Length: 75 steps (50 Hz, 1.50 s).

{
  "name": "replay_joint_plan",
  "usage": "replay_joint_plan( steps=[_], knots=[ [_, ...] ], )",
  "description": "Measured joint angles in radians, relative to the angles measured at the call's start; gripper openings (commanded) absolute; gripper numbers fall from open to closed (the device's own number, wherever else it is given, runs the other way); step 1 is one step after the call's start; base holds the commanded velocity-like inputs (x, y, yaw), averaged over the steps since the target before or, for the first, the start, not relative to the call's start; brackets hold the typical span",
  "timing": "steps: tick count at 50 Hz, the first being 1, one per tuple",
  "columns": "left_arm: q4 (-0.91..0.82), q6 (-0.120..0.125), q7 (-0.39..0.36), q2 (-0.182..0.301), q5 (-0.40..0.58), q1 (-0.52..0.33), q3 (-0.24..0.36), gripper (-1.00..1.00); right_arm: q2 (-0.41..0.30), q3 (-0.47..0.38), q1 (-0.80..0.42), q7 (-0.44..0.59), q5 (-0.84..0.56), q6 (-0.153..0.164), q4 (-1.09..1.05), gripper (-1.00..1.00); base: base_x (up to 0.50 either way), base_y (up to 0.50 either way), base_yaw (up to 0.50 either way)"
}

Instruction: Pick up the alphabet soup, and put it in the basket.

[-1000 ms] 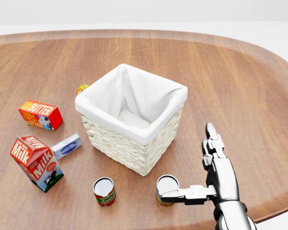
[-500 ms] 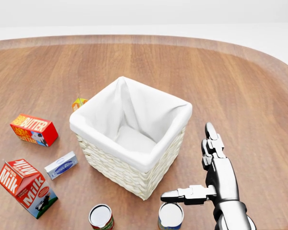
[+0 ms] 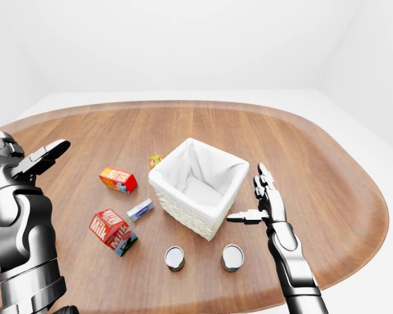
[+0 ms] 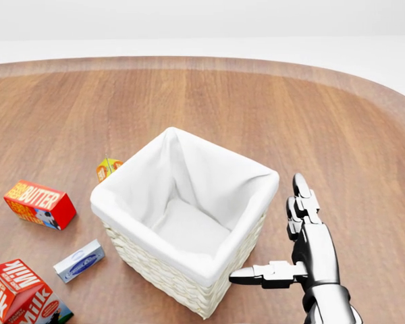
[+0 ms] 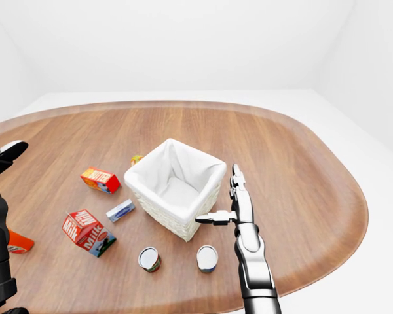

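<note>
Two cans stand below the basket in the left-eye view: a left can [image 3: 174, 258] and a right can [image 3: 232, 257]. Their labels are too small to read, so I cannot tell which is the alphabet soup. Neither shows in the head view. The woven basket [image 3: 183, 212] with a white liner stands mid-table. My right hand [image 3: 249, 199] is open beside the basket's right corner, thumb pointing left, just above the right can and apart from it. At the far left my left hand [image 3: 29, 147] is raised and open, holding nothing.
Left of the basket lie a butter box [image 3: 117, 179], a milk carton [image 3: 112, 231] and a small blue-white box [image 3: 139, 209]. A small orange carton [image 3: 155, 159] sits behind the basket's top-left corner. An orange thing [image 5: 16, 243] shows by my left arm.
The whole head view has shifted downward: the camera has moved. Both cans have slid out past its bottom edge. My right hand keeps its place in the picture, still open.
</note>
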Motion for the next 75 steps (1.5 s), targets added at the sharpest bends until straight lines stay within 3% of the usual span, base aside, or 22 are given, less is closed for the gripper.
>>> replay_joint_plan(
  steps=[27,42,51,75],
  knots=[
    [0.004,0.0,0.0,0.002,0.003,0.0,0.001,1.0,0.0,-0.01,0.022,-0.008,0.017,0.006,-0.018,1.0,0.18,0.01,0.0],
    [0.009,0.0,0.0,0.001,0.005,-0.001,-0.001,1.0,0.006,-0.023,0.076,-0.045,0.014,0.033,-0.081,1.0,0.0,0.0,0.0],
    [0.007,0.0,0.0,0.001,0.006,0.0,-0.001,1.0,0.008,-0.031,0.111,-0.059,0.015,0.065,-0.13,1.0,0.0,0.0,0.0],
    [0.018,0.0,-0.006,0.0,0.017,-0.001,-0.002,1.0,0.015,-0.088,0.231,-0.019,-0.037,0.065,-0.334,1.0,0.0,0.0,0.0]
  ],
)
